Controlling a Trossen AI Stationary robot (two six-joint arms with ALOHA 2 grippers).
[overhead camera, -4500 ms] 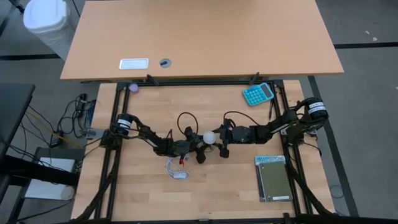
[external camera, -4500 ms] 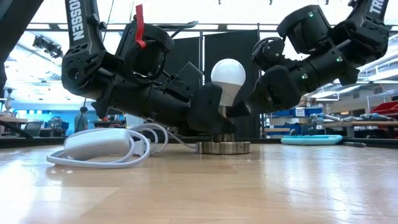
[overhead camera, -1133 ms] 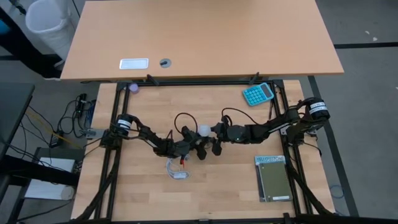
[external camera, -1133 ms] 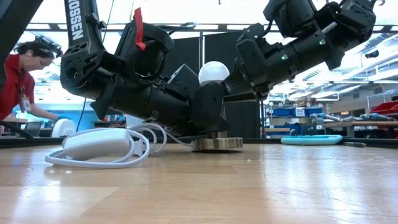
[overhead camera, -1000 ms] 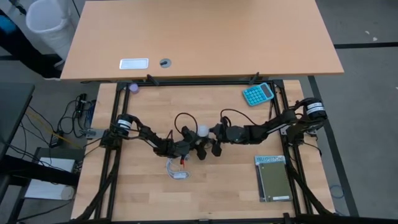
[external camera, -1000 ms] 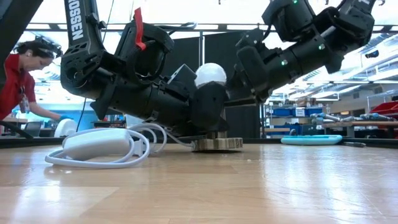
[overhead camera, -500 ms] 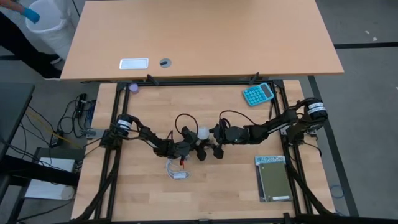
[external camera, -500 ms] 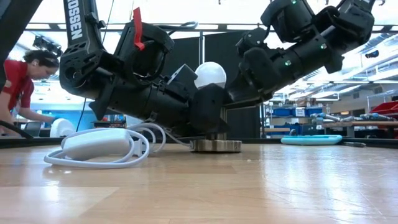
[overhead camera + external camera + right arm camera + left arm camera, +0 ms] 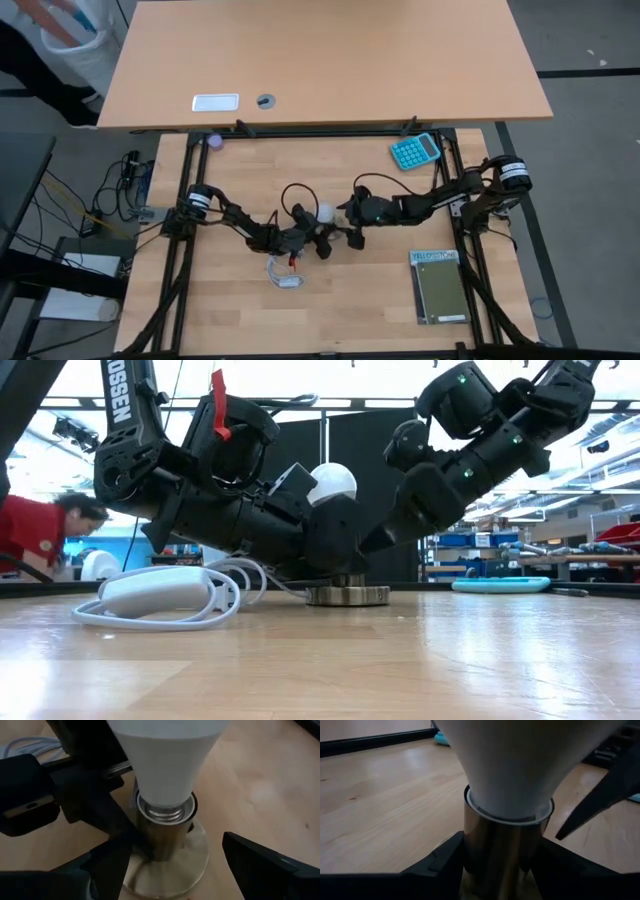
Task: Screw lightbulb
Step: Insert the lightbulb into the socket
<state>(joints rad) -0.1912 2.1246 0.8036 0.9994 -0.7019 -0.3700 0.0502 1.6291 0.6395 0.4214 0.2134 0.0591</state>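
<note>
since a second ago the right gripper is standing wide, off the lightbulb; left gripper is clamping the socket holding the bulb's base.

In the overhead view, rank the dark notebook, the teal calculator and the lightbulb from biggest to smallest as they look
1. dark notebook, clearly largest.
2. teal calculator.
3. lightbulb, smallest, though only its white top shows between the arms.
</note>
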